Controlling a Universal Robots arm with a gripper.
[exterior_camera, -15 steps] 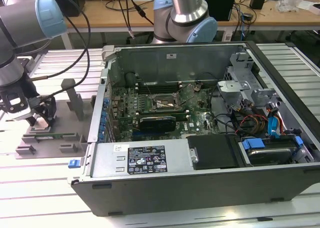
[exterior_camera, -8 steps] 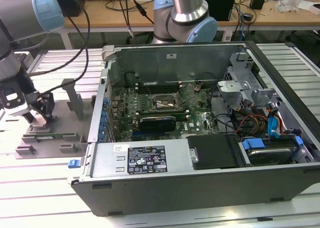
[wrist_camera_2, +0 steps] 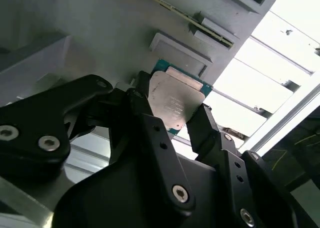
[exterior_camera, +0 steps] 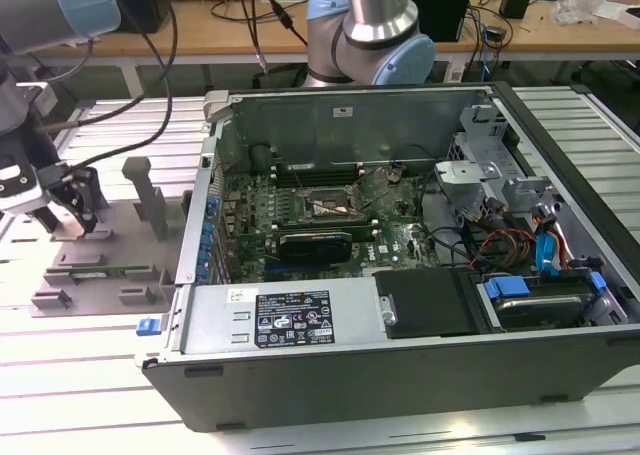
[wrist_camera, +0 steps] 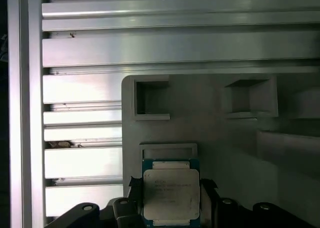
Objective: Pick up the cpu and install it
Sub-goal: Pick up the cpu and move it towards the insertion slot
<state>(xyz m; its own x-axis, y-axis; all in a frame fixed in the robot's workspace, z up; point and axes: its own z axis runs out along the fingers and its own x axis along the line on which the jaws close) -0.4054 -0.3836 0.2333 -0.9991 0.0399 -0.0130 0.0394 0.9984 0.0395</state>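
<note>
The cpu [wrist_camera_2: 176, 100], a small flat square chip with a silvery top and a teal rim, sits between the black fingers of my gripper [wrist_camera_2: 174, 111], which is shut on two of its opposite edges. In the first wrist view the cpu [wrist_camera: 171, 192] is held just over the grey plastic tray [wrist_camera: 210, 128], beside a shallow framed recess [wrist_camera: 168, 150]. In the exterior view my gripper [exterior_camera: 80, 213] hangs low over that tray [exterior_camera: 105, 250] at the exterior view's left, well apart from the dark square socket [exterior_camera: 322, 207] on the motherboard.
The open computer case [exterior_camera: 400, 275] lies on its side on the ribbed aluminium table [exterior_camera: 90, 375], with cables, a drive cage and a power supply inside. Upright grey blocks [exterior_camera: 150, 200] stand on the tray close to the gripper. A second arm's base [exterior_camera: 370, 35] stands behind the case.
</note>
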